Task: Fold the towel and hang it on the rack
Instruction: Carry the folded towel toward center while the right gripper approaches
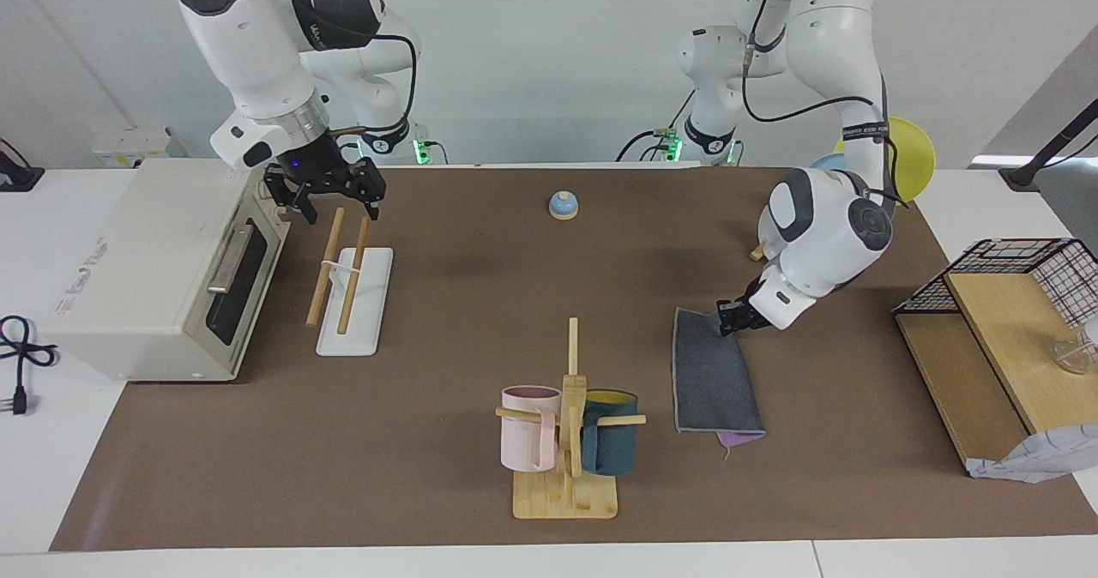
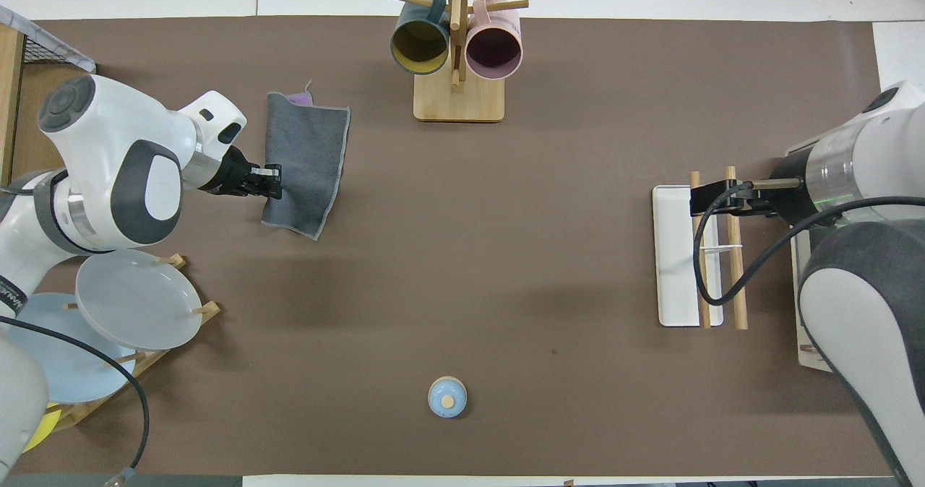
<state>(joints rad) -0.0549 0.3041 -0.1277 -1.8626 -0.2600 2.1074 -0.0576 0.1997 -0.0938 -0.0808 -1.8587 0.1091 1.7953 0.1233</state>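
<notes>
Grey towel [image 1: 714, 372] (folded) lengthwise away from robots, left fingers [image 1: 731, 318] pinching its edge

Plain white wall [image 1: 549, 55] along 12 o'clock of the facing view, evenly lit, no window in sight. Long white table [image 1: 60, 492] spread with a flat brown rectangular mat [image 1: 429, 441]; soft shadows on the mat. Boxy cream-white countertop oven with a dark glass door [image 1: 163, 269] at 9 o'clock. Black power cord with plug [image 1: 21, 364] lies on the bare tabletop at 8 o'clock. Light wooden shelf unit with a black wire-mesh basket [image 1: 1012, 338] at 3 o'clock. Black angled stand [image 1: 1051, 153] at 2 o'clock, on the white tabletop.
</notes>
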